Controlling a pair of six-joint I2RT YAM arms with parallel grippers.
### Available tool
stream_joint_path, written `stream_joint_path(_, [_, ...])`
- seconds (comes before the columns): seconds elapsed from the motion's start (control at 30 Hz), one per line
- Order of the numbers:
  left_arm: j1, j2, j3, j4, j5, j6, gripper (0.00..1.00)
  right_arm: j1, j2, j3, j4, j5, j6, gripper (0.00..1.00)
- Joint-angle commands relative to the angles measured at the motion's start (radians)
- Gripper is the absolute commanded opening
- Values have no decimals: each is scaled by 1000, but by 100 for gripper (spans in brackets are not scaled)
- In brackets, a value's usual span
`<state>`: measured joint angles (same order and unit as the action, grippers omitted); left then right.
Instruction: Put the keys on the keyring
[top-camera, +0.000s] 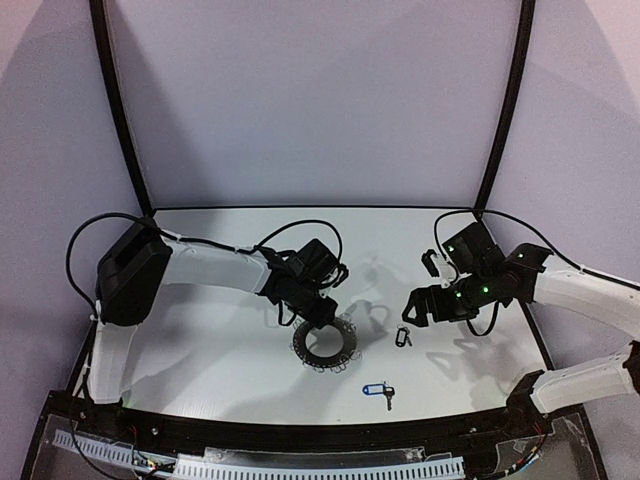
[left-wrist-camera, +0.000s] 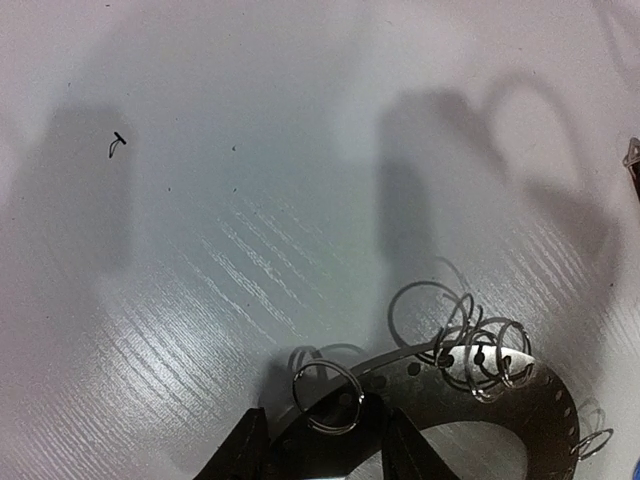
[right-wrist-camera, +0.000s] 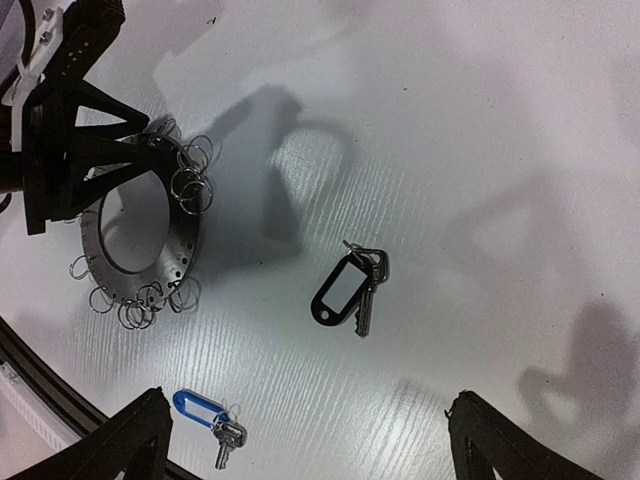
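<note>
The keyring (top-camera: 305, 352) is a flat dark-grey ring fringed with wire loops, lying mid-table. It also shows in the right wrist view (right-wrist-camera: 185, 245). My left gripper (top-camera: 318, 312) is shut on the keyring's far-left band (left-wrist-camera: 520, 420), one jaw outside the rim and one in the hole, with a wire loop (left-wrist-camera: 328, 398) between them. A key with a black tag (right-wrist-camera: 340, 290) lies right of the ring (top-camera: 403, 337). A key with a blue tag (right-wrist-camera: 200, 410) lies near the front edge (top-camera: 376, 389). My right gripper (right-wrist-camera: 308, 425) is open and empty, above the table just right of the black-tag key (top-camera: 412, 308).
The table's dark front edge (right-wrist-camera: 30, 360) runs close to the blue-tag key. Black frame posts (top-camera: 500, 130) stand at the back corners. Cables (top-camera: 300, 232) loop over the left arm. A tiny dark speck (left-wrist-camera: 117, 145) lies on the white tabletop.
</note>
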<state>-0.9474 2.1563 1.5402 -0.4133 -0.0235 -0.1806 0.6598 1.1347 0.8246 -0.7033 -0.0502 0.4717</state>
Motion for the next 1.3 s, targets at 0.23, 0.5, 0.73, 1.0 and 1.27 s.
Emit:
stream_joint_path(0.23, [1,29,30,-3,-26,16,26,-4,4,22,13,18,-8,96])
stream_joint_path(0.5, [0,31,31,23,-43,30,18,-3,3,22,14,21,-2,96])
stream_joint_path(0.73, [0,36,40,32,-54,38,11,-3,5,22,15,24,-2,96])
stream_joint_path(1.0, [1,34,40,49,-33,57,1,-3,10,24,20,23,-2,96])
stream_joint_path(1.27, [1,-82,-55,190,73,81,1,-4,-37,11,30,23,-31,95])
